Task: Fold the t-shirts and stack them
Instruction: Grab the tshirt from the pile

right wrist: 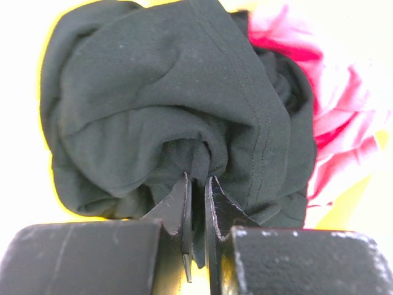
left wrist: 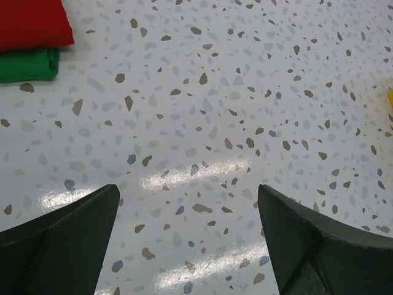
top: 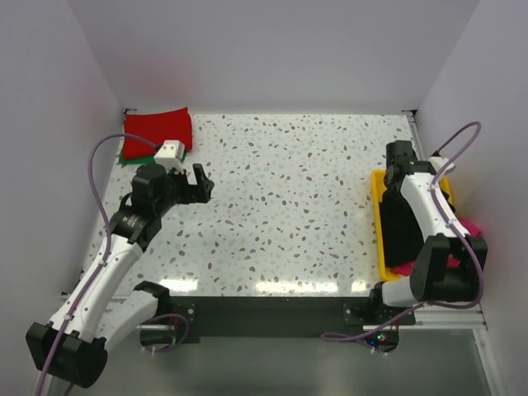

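The red t-shirt [top: 158,129] was seen folded at the far left corner of the speckled table [top: 289,206], laid on top of the green t-shirt [top: 132,155], of which only a strip along the near and left edges was left showing. In the left wrist view the same pair was caught at the upper left, the red one above and the green one under it, both with neatly folded edges. The left gripper [left wrist: 187,192] was held above bare tabletop just to the right of that stack, touching nothing; its fingers [left wrist: 73,236] were spread wide apart and nothing was held between them. At the right edge of the table the yellow tray [top: 377,206] was set lengthwise, and the black t-shirt [right wrist: 153,92] was heaped in it as a crumpled bundle, with the pink t-shirt [right wrist: 344,104] bunched against its right side. In the overhead view part of the pink cloth was seen past the tray's right rim, largely hidden by the right arm. The right gripper [right wrist: 198,184] was lowered onto the black bundle, and its fingers [right wrist: 175,206] were drawn almost together, with a pinched fold of the black cloth caught between them. The cloth was gathered into creases running toward the pinched spot. Whether the bundle was lifted off the tray floor could not be told.
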You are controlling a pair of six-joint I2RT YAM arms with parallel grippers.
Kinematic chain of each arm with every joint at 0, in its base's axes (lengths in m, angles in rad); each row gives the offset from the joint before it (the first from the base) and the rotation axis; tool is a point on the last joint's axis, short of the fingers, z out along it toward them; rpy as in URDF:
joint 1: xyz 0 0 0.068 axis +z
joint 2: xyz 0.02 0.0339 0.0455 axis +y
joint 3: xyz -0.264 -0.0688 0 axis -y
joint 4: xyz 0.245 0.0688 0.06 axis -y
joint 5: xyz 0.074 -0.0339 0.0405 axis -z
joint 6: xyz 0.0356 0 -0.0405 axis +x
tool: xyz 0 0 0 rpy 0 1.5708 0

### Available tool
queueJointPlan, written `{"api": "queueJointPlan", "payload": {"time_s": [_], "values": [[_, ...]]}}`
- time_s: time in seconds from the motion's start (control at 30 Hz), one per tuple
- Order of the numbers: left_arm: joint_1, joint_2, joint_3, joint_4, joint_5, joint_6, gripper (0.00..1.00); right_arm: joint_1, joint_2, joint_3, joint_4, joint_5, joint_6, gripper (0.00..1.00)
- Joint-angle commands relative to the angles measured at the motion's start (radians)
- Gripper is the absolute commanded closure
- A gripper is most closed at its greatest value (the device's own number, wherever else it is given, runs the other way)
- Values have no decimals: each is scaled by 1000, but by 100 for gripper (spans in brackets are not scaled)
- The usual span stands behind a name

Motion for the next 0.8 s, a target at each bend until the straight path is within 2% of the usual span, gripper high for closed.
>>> {"api": "queueJointPlan", "payload": {"time_s": [0.0, 0.1, 0.2, 0.23, 0.3, 0.43, 0.57, 0.77], "values": [[7, -4, 0, 20, 7, 4, 0, -6, -79, 104, 9, -36, -65, 100], [7, -7, 0, 18, 5, 4, 0, -6, -139, 182, 5, -93, -145, 100], [7, -11, 0, 20, 2, 4, 0, -6, -212, 259, 73, -231, -254, 100], [7, -8, 0, 20, 2, 6, 0, -6, -228, 280, 93, -330, -306, 100], [7, -8, 1, 20, 4, 4, 0, -6, -243, 385, 106, -407, -326, 100], [7, -14, 1, 18, -2, 3, 0, -5, -202, 625, 84, -663, -340, 100], [7, -17, 3, 17, -7, 4, 0, 11, -179, 728, 147, -875, -289, 100], [7, -22, 4, 18, -13, 3, 0, 260, -127, 816, 256, -894, -240, 100]]}}
